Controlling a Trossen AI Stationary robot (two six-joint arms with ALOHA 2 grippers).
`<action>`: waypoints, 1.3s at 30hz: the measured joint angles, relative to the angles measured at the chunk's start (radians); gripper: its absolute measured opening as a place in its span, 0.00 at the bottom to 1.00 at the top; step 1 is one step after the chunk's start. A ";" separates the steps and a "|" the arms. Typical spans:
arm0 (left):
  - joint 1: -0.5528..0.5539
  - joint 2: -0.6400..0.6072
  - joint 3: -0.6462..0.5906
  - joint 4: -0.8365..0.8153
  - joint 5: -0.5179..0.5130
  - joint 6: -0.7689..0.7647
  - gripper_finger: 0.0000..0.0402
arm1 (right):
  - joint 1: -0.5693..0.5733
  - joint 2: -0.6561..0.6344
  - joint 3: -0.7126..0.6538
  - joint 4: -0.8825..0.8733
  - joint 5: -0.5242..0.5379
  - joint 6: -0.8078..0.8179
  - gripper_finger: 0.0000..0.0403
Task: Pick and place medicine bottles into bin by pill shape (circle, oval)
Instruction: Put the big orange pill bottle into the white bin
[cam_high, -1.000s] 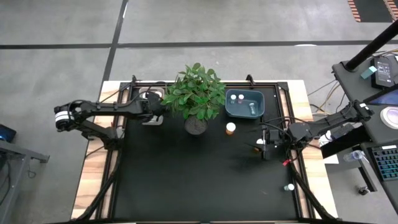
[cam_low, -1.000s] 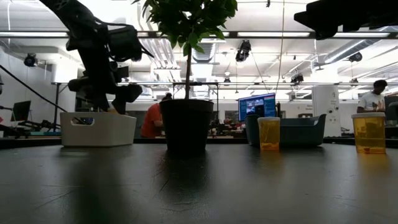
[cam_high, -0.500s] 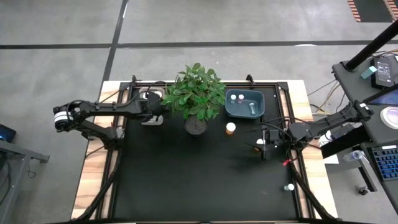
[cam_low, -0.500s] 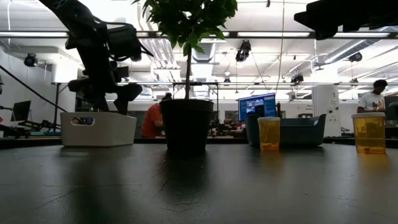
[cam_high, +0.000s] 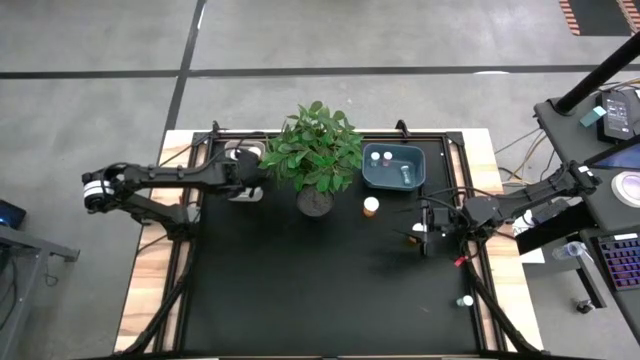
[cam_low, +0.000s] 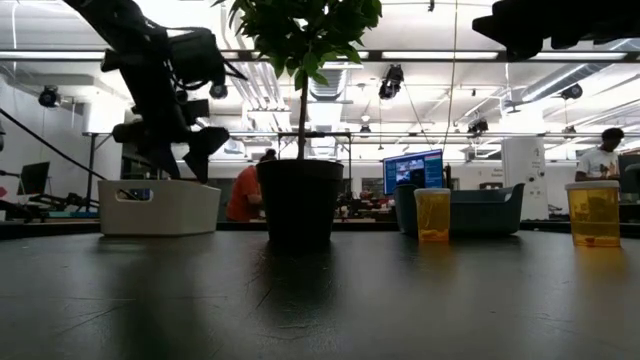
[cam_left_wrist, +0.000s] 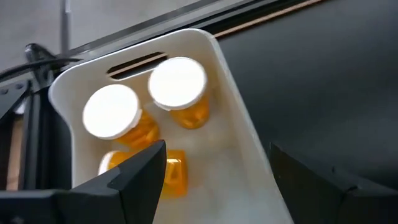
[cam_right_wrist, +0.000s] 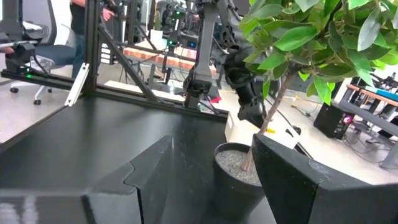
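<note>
The left gripper (cam_left_wrist: 214, 177) hangs over the white bin (cam_left_wrist: 239, 134) at the far left of the table, beside the potted plant (cam_high: 318, 152). Its two dark fingers stand well apart with nothing between them. Below it, inside the bin, lie orange medicine bottles: two with white caps facing up (cam_left_wrist: 177, 84), side by side at the bin's slotted end wall, and a third amber one (cam_left_wrist: 171, 171) closer under the gripper, partly hidden by a finger. None touches the fingers. In the low view the gripper (cam_low: 180, 150) sits just above the bin's rim (cam_low: 160, 205).

The right gripper (cam_high: 432, 232) is raised above the right side of the table, near and to the right of the blue bin (cam_high: 393, 166); its fingers are parted and hold nothing. A white-capped bottle (cam_high: 418, 229) stands below it on its left. Another orange bottle (cam_high: 371, 206) stands alone on the mat between the plant pot and the blue bin, to the far left of the right gripper. Small pale bottles lie inside the blue bin, and one tiny bottle (cam_high: 465, 300) sits at the near right edge, well apart from both arms.
</note>
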 joint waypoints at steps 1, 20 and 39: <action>-0.008 -0.007 0.005 -0.003 0.008 0.009 0.66 | 0.000 0.000 0.000 -0.002 0.000 0.003 0.52; -0.382 -0.305 0.027 0.006 0.018 0.062 0.66 | 0.000 0.035 0.000 -0.123 0.139 0.538 0.52; -0.579 -0.316 0.008 0.162 0.011 0.117 0.66 | 0.000 0.369 0.540 -1.350 0.030 1.246 0.52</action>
